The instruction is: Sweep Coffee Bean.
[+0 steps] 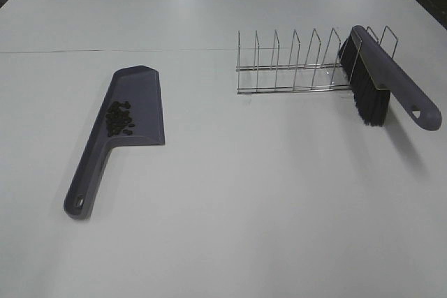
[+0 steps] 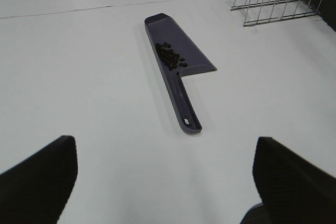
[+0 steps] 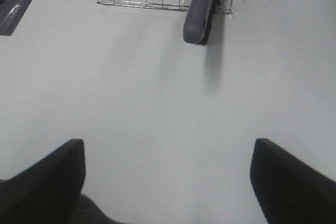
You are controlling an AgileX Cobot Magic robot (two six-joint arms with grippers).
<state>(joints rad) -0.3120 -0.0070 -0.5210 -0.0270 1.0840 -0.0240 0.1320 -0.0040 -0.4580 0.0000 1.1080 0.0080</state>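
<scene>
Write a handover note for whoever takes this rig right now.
Left gripper: open, empty, above bare table short of the dustpan handle.
Right gripper: open, empty, short of the brush handle.
Coffee beans: clustered inside the purple dustpan, which lies flat on the table's left side; no loose beans visible on the table.
Brush: resting in the right end of the wire rack, bristles down, handle jutting toward the robot.
Done: beans appear already swept in.
Left: nothing obvious; confirm whether the pan needs emptying.
</scene>
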